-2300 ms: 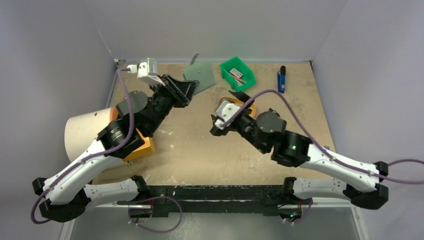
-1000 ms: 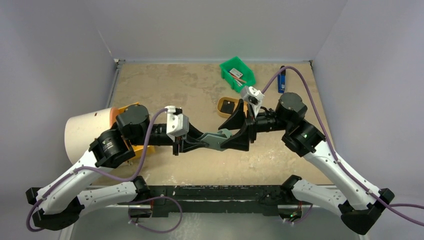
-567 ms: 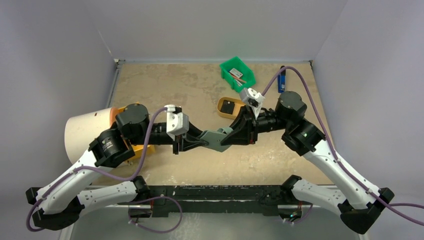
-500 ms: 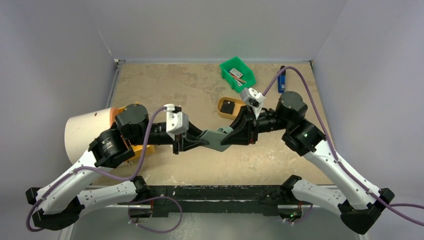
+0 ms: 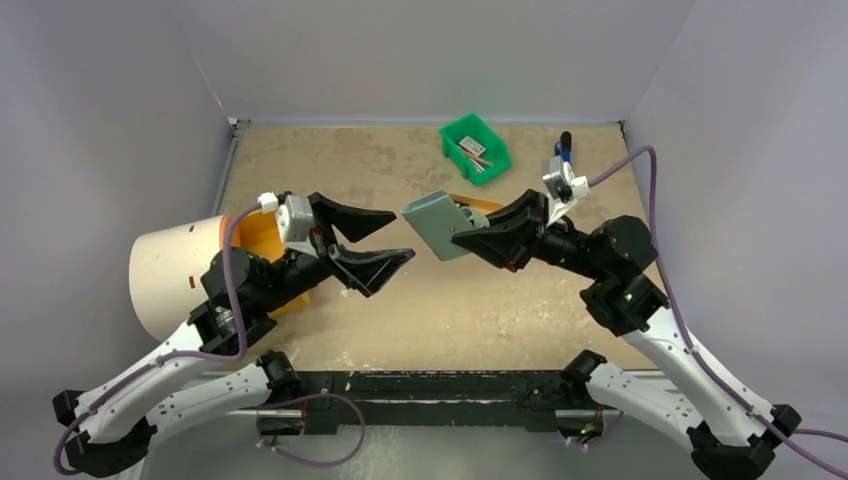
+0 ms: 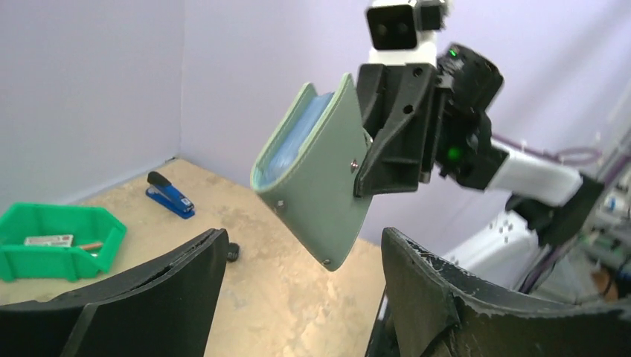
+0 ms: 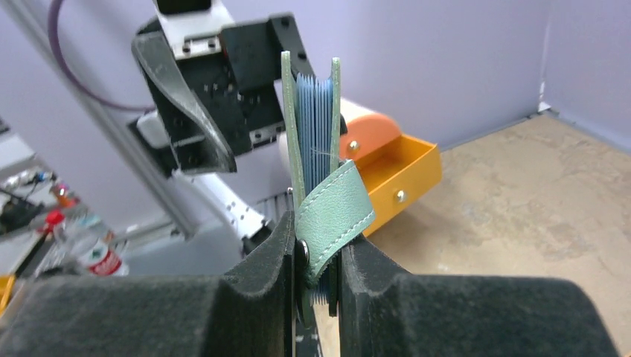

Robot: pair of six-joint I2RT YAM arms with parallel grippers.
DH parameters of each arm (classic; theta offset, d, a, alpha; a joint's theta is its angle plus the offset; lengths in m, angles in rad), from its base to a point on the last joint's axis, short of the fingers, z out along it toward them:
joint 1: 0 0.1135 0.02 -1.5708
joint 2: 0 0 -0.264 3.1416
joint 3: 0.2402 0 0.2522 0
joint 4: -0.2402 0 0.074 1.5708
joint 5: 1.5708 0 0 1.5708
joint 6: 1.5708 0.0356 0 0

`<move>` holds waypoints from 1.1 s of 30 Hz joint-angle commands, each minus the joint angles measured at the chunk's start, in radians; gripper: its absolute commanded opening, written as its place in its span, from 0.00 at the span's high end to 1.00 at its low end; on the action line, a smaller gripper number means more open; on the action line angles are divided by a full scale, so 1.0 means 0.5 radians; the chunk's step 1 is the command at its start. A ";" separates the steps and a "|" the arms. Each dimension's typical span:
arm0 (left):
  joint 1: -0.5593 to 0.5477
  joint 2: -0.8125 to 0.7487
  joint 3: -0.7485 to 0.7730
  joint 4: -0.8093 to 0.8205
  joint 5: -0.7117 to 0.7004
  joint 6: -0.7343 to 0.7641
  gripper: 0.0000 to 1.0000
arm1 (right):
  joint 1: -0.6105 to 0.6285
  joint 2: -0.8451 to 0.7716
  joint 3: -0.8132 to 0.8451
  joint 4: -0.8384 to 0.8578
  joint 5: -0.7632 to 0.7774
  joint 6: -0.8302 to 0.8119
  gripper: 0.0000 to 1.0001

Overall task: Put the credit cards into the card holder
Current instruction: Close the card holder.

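My right gripper (image 5: 465, 236) is shut on the grey-green card holder (image 5: 436, 222) and holds it in the air above the table's middle. In the right wrist view the card holder (image 7: 315, 111) stands on edge between the pads, pale blue pockets showing, its snap strap (image 7: 336, 214) folded over at my right gripper (image 7: 313, 262). My left gripper (image 5: 366, 240) hangs open a little to the left of the holder, touching nothing. In the left wrist view the card holder (image 6: 320, 178) floats beyond my left gripper (image 6: 298, 279). The credit cards are hidden.
A green bin (image 5: 475, 147) and a blue stapler (image 6: 171, 198) sit at the back right. An orange tray's rim (image 5: 484, 204) peeks out behind the holder. A paper cylinder (image 5: 172, 272) and an orange drawer (image 5: 262, 236) stand at the left. A small black knob (image 6: 233, 253) lies on the table.
My left gripper has let go of the card holder, opened wide and drawn back to the left. My right gripper has lifted the holder up and toward the back.
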 commanded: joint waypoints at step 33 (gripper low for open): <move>-0.001 0.670 -0.221 1.663 -0.098 -1.074 0.67 | 0.000 0.002 -0.199 0.665 0.492 0.523 1.00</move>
